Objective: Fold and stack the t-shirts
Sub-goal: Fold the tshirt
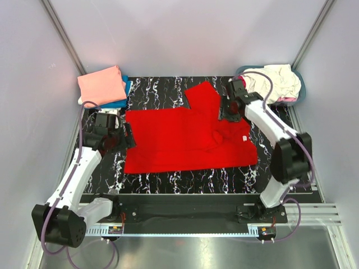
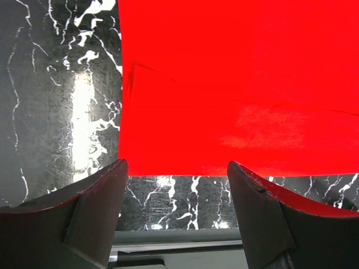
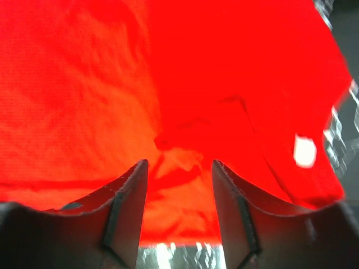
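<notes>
The red t-shirt (image 1: 185, 143) lies spread out in the middle of the black marbled table (image 1: 162, 89). One sleeve (image 1: 201, 95) pokes out at about 12 o'clock. The side near 3 o'clock is lumpy and wrinkled, with a small white label (image 1: 245, 138) showing.

The left gripper (image 1: 127, 137) sits at 9 o'clock of the shirt, just beside its edge. Its claw is wide and has nothing in it. The right gripper (image 1: 227, 110) hangs over the shirt at about 2 o'clock, close to the sleeve. Its claw is parted too. Red cloth lies under it, but it does not look pinched.

Far off at 10 o'clock is a neat pile, a salmon-pink shirt (image 1: 101, 84) on a blue shirt (image 1: 120, 102). At 2 o'clock a basket (image 1: 301, 94) holds crumpled cream shirts (image 1: 277, 81).

I think the red shirt is light, soft and floppy. Grabbed in the middle, it would sag and bunch up. It looks best to take it by the edges, one claw at each end, so it lifts flat and folds tidy.
</notes>
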Robot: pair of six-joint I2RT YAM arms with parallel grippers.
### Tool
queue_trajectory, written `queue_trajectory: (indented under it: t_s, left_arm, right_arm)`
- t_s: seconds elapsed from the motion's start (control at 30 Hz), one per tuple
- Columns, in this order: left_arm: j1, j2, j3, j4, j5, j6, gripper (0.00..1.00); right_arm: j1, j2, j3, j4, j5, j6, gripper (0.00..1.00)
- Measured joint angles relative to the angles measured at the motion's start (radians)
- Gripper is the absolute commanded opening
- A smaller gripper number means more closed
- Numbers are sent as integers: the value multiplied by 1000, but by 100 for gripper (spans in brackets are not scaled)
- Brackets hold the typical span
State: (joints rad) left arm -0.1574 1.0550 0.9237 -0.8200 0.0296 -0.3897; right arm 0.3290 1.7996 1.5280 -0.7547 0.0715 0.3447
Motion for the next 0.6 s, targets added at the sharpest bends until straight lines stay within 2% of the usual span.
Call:
queue_trajectory:
  t_s: [0.03, 0.1, 0.13, 0.2, 0.27, 0.37, 0.6]
  left_arm:
    - [0, -3, -2, -1, -1, 2, 77]
    - [0, -9, -3, -3, -6, 6, 77]
    - [0, -12, -4, -2, -13, 7, 76]
    - [0, -21, -8, -2, -20, 9, 76]
    - [0, -29, -13, -3, -27, 9, 76]
    - [0, -37, -17, -4, -35, 9, 76]
    - [0, -39, -17, -3, -52, 8, 75]
  right_arm:
    - [-2, -57, -53, 16, 0, 4, 49]
    - [-4, -147, -143, 31, -3, 17, 46]
    - [-5, -199, -208, 50, -9, 23, 40]
    - [-4, -236, -284, 64, -14, 34, 33]
    - [-4, -230, -339, 77, -20, 42, 24]
    - [-4, -176, -379, 85, -24, 54, 18]
    - [-4, -66, -383, 116, -4, 56, 15]
